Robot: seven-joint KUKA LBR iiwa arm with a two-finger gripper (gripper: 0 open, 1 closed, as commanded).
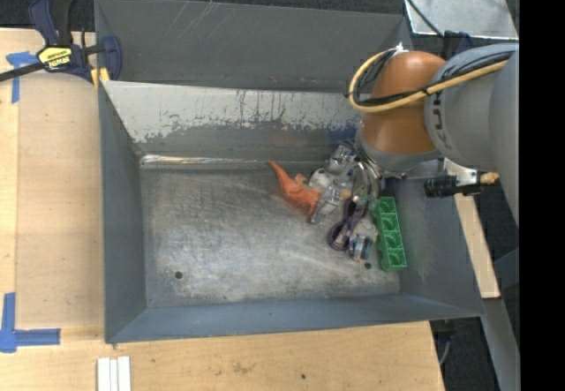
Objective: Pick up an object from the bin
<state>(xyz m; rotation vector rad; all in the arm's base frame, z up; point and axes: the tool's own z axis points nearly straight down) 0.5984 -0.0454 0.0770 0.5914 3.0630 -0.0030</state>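
Note:
My gripper point(339, 174) is low in the bin's right part, near the back wall, under the arm's orange cover. An orange, pointed plastic thing point(290, 185) lies right at its left side, touching or nearly touching it. Just in front of the gripper lies a small purple and dark thing point(347, 231) with loops. A green, flat, ribbed block point(388, 234) rests against the right wall beside it.
The three things sit bunched together at the right of the bin floor. The arm's grey body and cables hang over the bin's right rim. The back and right walls stand close to the gripper.

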